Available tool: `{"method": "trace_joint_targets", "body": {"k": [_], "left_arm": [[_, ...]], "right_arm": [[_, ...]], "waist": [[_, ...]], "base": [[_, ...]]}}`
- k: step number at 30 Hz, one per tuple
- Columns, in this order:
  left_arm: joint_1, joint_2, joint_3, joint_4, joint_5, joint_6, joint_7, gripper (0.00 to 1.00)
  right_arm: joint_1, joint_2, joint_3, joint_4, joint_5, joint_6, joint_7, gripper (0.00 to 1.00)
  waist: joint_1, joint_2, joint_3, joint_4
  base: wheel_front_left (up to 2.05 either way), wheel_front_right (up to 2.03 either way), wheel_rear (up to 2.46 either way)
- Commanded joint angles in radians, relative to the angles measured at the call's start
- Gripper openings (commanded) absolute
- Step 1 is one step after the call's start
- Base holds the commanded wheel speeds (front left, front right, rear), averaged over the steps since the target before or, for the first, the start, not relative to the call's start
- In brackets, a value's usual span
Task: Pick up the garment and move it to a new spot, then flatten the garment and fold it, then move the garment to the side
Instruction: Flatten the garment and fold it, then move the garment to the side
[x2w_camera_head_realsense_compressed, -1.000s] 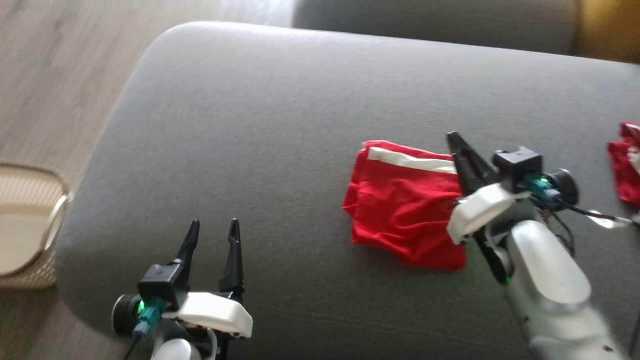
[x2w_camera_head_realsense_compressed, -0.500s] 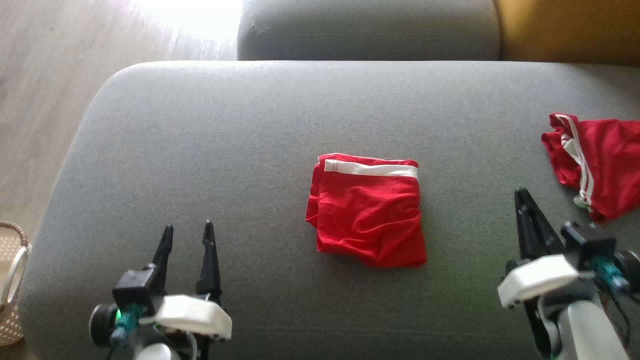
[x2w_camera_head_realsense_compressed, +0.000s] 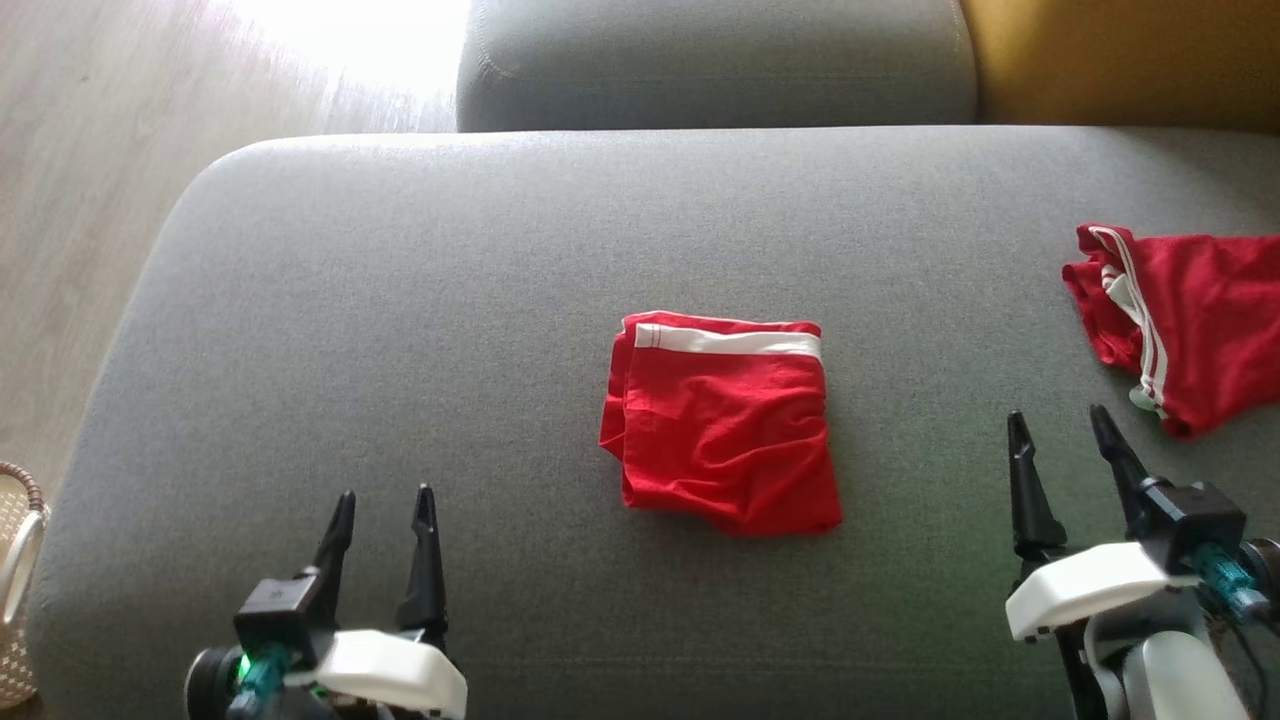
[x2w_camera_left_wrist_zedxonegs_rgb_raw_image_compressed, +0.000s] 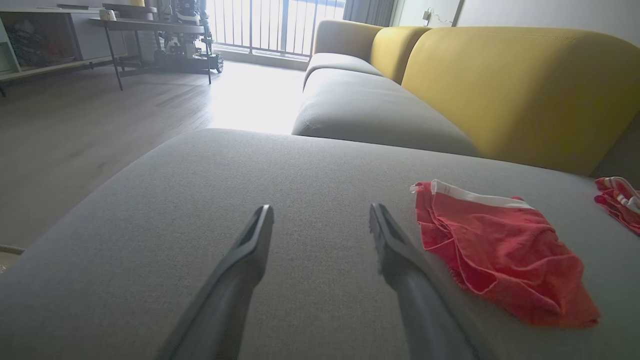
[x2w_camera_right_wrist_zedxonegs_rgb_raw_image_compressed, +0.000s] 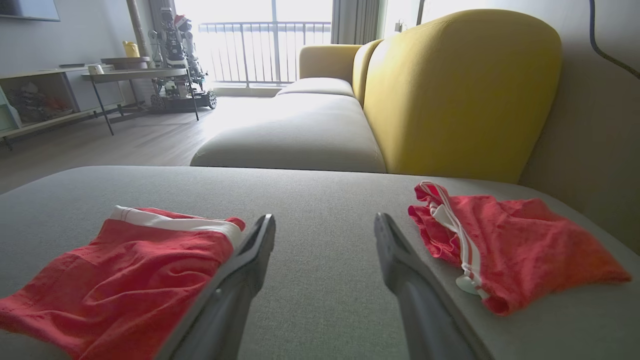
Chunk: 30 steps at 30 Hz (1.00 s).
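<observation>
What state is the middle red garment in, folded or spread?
Folded: the garment lies as a compact rectangle on the cushion, doubled layers showing along its left edge, white waistband across the top.

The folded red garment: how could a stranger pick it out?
Look at the big grey sofa seat. Near its middle lies the folded red garment. Unlike the rumpled red garment at the right edge, it is a neat square with one white band.

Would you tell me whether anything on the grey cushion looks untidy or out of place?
The folded red garment lies neatly. The second red garment near the right edge of the grey cushion lies crumpled. Nothing else stands out.
</observation>
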<state>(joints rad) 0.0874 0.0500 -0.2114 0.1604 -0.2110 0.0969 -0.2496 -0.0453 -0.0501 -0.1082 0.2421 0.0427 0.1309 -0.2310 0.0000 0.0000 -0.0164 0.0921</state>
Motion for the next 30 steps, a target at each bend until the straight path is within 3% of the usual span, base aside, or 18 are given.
{"method": "trace_joint_targets", "body": {"k": [1,30], "left_arm": [[-0.017,0.0,0.03,-0.038,0.008,0.006,-0.012,1.0],[-0.015,0.0,0.015,-0.024,0.029,-0.001,-0.012,1.0]], "right_arm": [[-0.014,0.0,0.015,-0.022,0.005,0.0,-0.016,1.0],[-0.019,0.0,0.008,0.012,-0.002,0.0,-0.028,1.0]], "waist": [[0.0,0.0,0.0,0.003],[0.0,0.0,0.001,0.024]], "base": [[0.0,0.0,0.0],[0.0,0.0,0.0]]}}
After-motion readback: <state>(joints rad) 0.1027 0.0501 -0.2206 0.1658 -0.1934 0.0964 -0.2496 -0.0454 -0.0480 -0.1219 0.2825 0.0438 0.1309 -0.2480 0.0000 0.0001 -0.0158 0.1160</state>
